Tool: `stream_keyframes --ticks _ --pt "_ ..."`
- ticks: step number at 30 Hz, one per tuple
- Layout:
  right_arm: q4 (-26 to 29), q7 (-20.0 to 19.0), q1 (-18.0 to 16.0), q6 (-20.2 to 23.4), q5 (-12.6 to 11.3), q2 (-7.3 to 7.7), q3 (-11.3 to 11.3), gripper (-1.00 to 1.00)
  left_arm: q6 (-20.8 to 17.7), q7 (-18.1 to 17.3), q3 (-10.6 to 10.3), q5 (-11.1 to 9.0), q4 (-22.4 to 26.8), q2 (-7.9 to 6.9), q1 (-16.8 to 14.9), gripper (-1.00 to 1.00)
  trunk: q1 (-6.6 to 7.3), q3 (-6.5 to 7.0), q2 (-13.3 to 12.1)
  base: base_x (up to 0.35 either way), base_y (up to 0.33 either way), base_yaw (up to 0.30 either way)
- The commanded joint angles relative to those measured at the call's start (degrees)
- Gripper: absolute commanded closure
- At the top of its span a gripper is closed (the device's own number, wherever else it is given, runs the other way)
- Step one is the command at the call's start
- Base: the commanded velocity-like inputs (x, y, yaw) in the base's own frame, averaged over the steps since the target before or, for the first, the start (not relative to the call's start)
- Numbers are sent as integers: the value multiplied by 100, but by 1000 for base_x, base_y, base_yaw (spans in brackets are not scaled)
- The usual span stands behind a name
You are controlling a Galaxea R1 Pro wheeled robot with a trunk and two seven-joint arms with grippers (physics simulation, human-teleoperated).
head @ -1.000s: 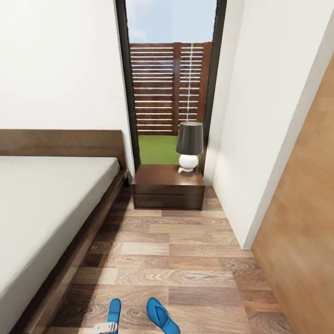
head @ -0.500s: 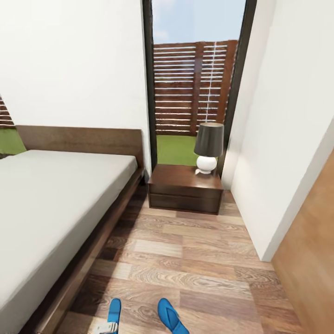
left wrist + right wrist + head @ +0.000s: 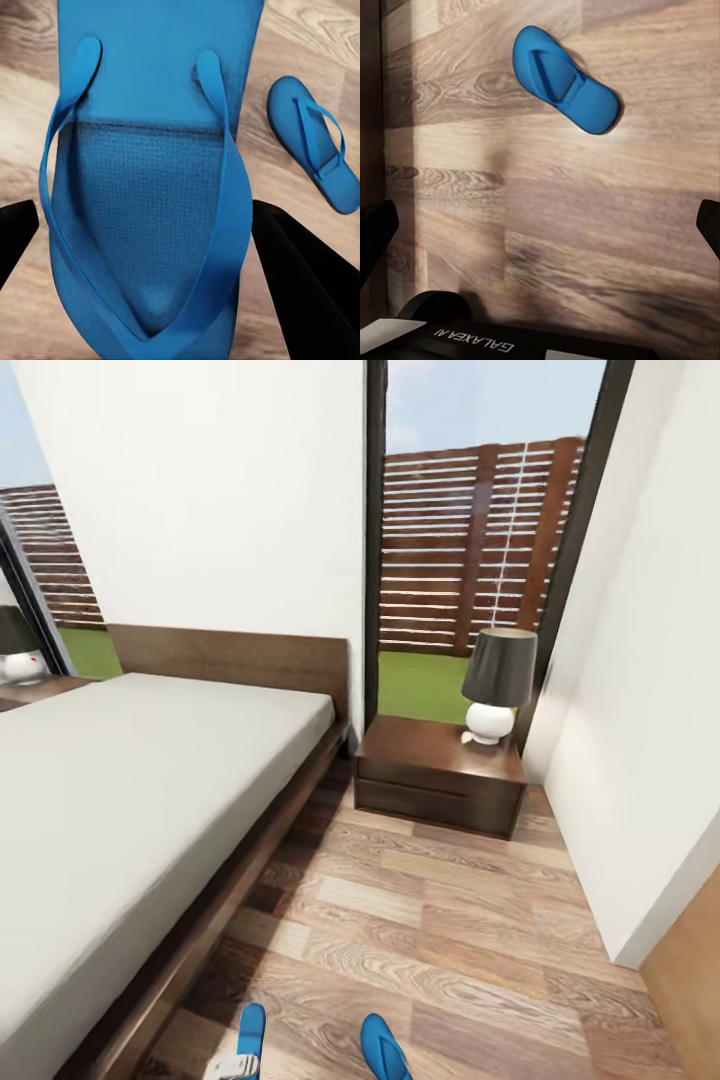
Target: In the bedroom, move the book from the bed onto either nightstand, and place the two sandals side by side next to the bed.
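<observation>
My left gripper (image 3: 144, 217) is shut on one blue sandal (image 3: 150, 127), a finger against each side of its sole. In the head view this sandal (image 3: 250, 1028) hangs at the bottom edge, just off the bed (image 3: 130, 800), with my left gripper (image 3: 235, 1068) on it. The other sandal (image 3: 385, 1050) lies flat on the floor (image 3: 450, 940) to its right; the same sandal (image 3: 566, 79) lies beyond my right gripper (image 3: 540, 217), which is open and empty. A nightstand (image 3: 440, 780) stands right of the headboard. The book is out of view.
A dark-shaded lamp (image 3: 497, 685) stands on the nightstand's right half. A second nightstand (image 3: 35, 688) with a lamp sits past the bed's far side. White wall (image 3: 640, 740) bounds the floor strip at right, with tall windows behind. My base (image 3: 510, 341) is below the right arm.
The camera has turned left, so the bed, nightstand and floor sandal slid right and the far nightstand came into view. The held sandal kept its place at the picture's bottom.
</observation>
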State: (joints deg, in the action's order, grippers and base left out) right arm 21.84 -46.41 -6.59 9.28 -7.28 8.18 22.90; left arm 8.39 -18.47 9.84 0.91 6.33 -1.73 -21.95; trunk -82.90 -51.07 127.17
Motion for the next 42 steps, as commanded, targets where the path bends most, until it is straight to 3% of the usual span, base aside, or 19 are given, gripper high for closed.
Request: stream_keyframes --ticks 1,27,42 --pt "1 -23 -1 62 -46 -1 21 -100 14 -25 36 14 -9 1 -4 100 1 -5 2 1 -1 286" --pt "-4 -17 0 57 -46 -4 15 -100 14 -25 36 14 -9 6 -4 100 1 -5 2 95 -85 283" --pt "-4 -17 -2 58 -46 -1 17 -100 14 -25 36 14 -9 6 -2 100 1 -5 2 3 -2 29"
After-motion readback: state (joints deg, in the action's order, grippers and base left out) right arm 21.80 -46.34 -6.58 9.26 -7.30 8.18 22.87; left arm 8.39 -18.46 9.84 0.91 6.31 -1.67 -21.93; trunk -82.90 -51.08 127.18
